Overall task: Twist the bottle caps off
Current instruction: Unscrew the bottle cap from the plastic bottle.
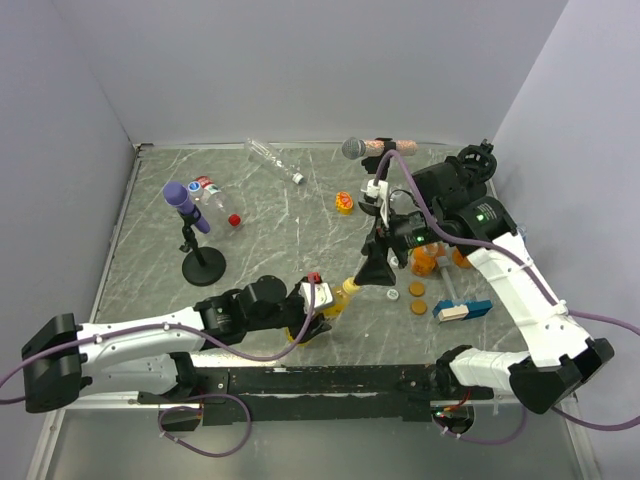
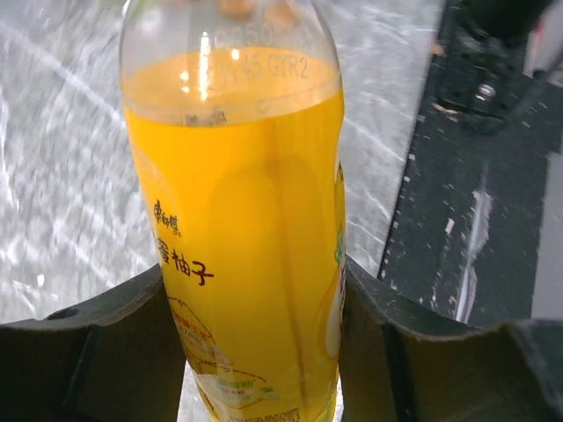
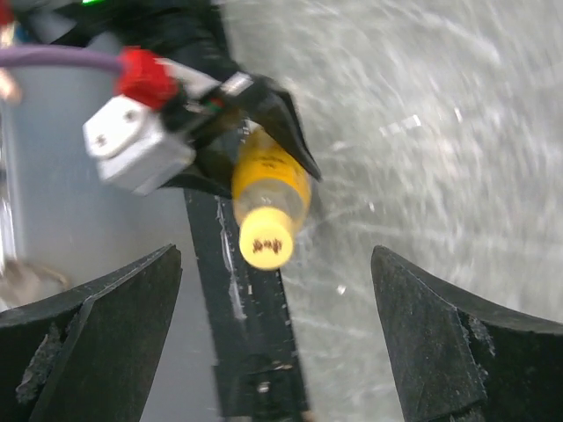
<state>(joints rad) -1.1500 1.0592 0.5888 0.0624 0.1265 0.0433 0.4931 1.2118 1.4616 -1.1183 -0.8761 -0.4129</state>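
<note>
My left gripper (image 2: 255,352) is shut on the body of the yellow-orange juice bottle (image 2: 233,202), holding it tilted near the table's front edge (image 1: 336,298). Its pale yellow cap (image 3: 266,241) sits on the neck and faces the right wrist camera. My right gripper (image 3: 277,338) is open, its jaws wide apart, just off the cap end and touching nothing (image 1: 376,268). A clear bottle (image 1: 213,199) with a red cap (image 1: 234,220) lies at the back left. Another clear bottle (image 1: 268,156) lies further back.
A purple microphone (image 1: 186,204) stands on a black round base (image 1: 203,268) at the left. A second microphone (image 1: 366,147) is held up on a black stand at the back. Orange items (image 1: 426,262), two brown discs (image 1: 417,297), a white ring (image 1: 391,295) and a blue-white block (image 1: 462,310) lie at the right.
</note>
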